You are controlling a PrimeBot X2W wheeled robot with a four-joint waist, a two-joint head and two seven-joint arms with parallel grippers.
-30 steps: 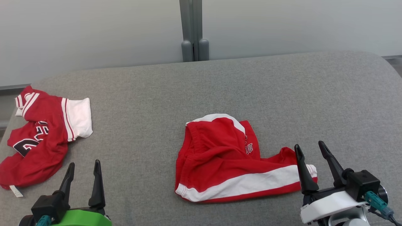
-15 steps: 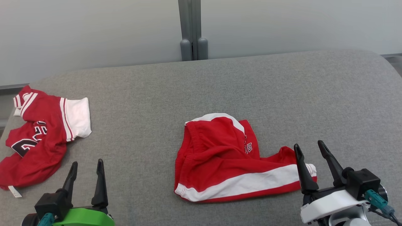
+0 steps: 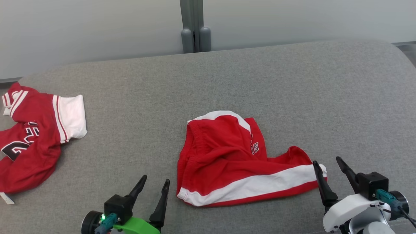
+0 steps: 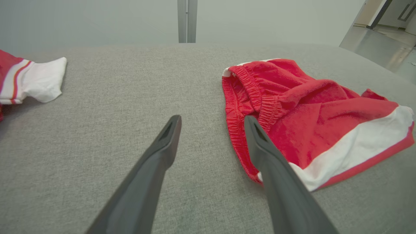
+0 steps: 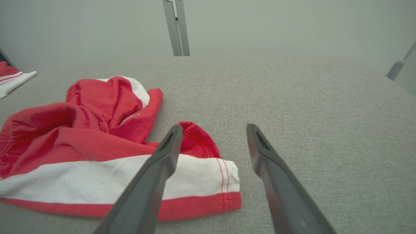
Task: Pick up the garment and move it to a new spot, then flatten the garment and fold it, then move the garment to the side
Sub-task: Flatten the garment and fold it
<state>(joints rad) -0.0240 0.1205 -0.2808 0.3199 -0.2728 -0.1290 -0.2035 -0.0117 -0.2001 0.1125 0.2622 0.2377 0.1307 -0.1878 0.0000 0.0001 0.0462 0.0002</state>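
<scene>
The crumpled red shorts [image 3: 227,162] lay in the middle of the grey padded surface [image 3: 292,97]. The left end effector [image 3: 155,178], fingers apart, sat just beside their waistband edge. The right end effector [image 3: 326,160], fingers apart, was at their white-striped leg end. Their folded print was unreadable. A red jersey [image 3: 29,143] lay well apart, left.

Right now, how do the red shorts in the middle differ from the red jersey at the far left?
The shorts lie in the middle of the grey cushion; the jersey sits at its left edge. The shorts show an elastic waistband and one wide white band; the jersey a white sleeve with thin red stripes. The jersey carries large black numerals; the shorts only small lettering. Both are red-and-white and crumpled.
</scene>
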